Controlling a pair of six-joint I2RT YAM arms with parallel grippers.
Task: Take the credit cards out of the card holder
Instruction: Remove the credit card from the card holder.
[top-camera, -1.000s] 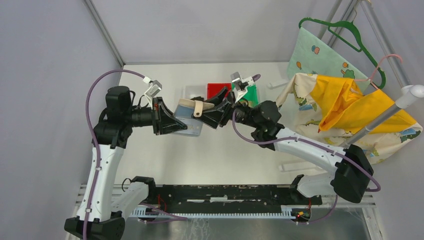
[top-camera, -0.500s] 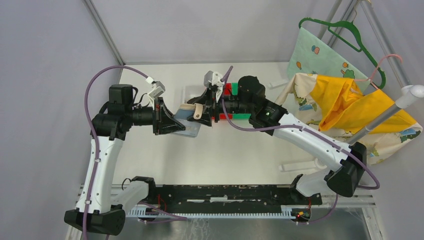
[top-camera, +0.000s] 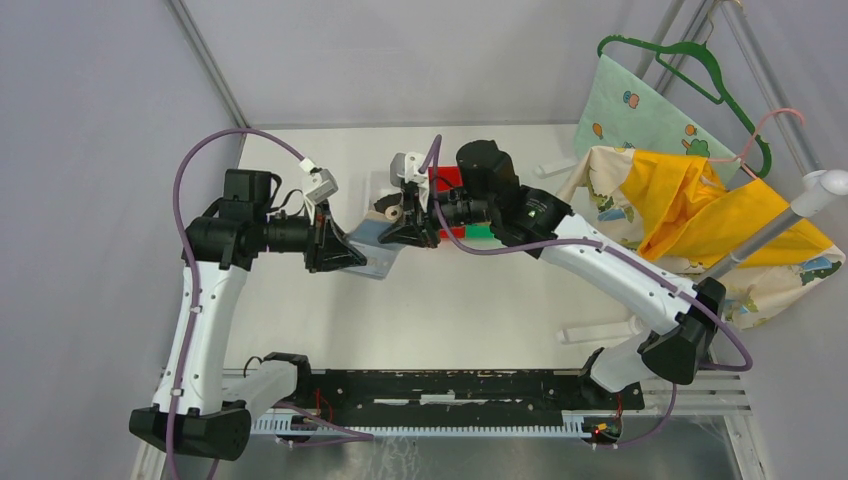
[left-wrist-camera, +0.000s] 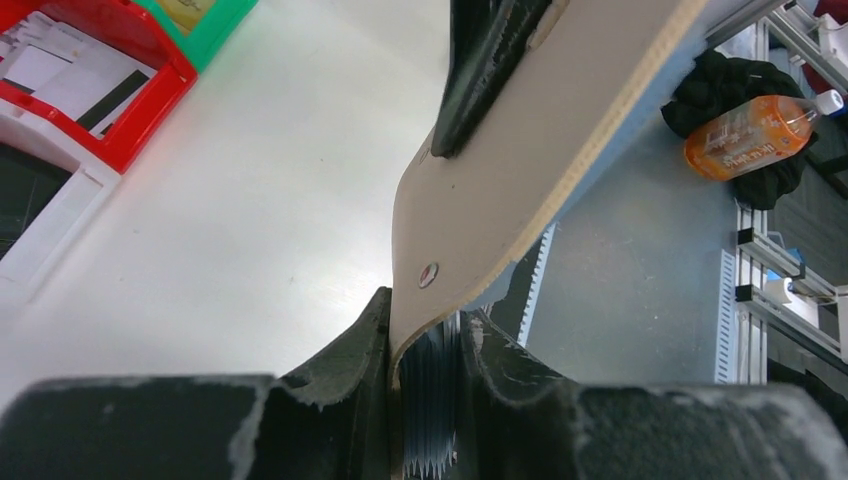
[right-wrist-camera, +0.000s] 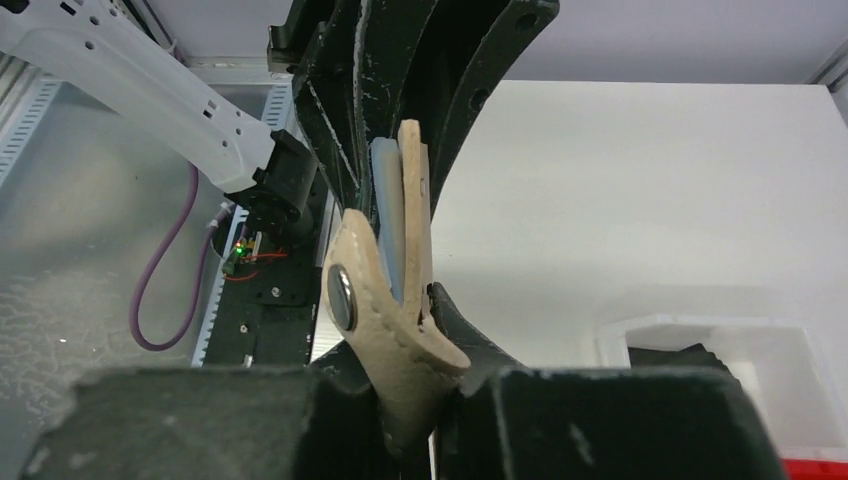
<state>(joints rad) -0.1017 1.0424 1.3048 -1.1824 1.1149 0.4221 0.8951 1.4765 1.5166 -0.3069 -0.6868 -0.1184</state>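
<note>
From where I stand, the card holder (top-camera: 372, 250) hangs over the white table (top-camera: 480, 300) near the middle of the overhead view, caught between the two arms. The left gripper (top-camera: 345, 250) comes in from the left of the frame. In its own wrist view the left gripper (left-wrist-camera: 425, 335) has its jaws drawn narrow on the lower end of the card holder (left-wrist-camera: 500, 170), pinching the beige cover along with the packed clear sleeves (left-wrist-camera: 435, 410). I see those sleeves edge-on, so I cannot tell what they hold. A small metal stud (left-wrist-camera: 428, 272) sits on the cover just above that grip. The right gripper (top-camera: 408, 222) reaches in from the right. In its wrist view the right gripper (right-wrist-camera: 405, 350) is closed tight on the snap tab (right-wrist-camera: 385, 340), which bends out to the left with its round snap (right-wrist-camera: 340, 297) facing the lens. Beyond it the rest of the card holder (right-wrist-camera: 412, 200) stands upright between the black fingers (right-wrist-camera: 330, 90) of the left gripper. Behind the grippers in the overhead view are a white bin (top-camera: 378, 183), a red bin (top-camera: 447, 178) and a green bin (top-camera: 483, 232), partly covered by the right arm. At the far right of that frame a yellow cloth (top-camera: 700, 200) and a green hanger (top-camera: 690, 60) hang on a rack.
</note>
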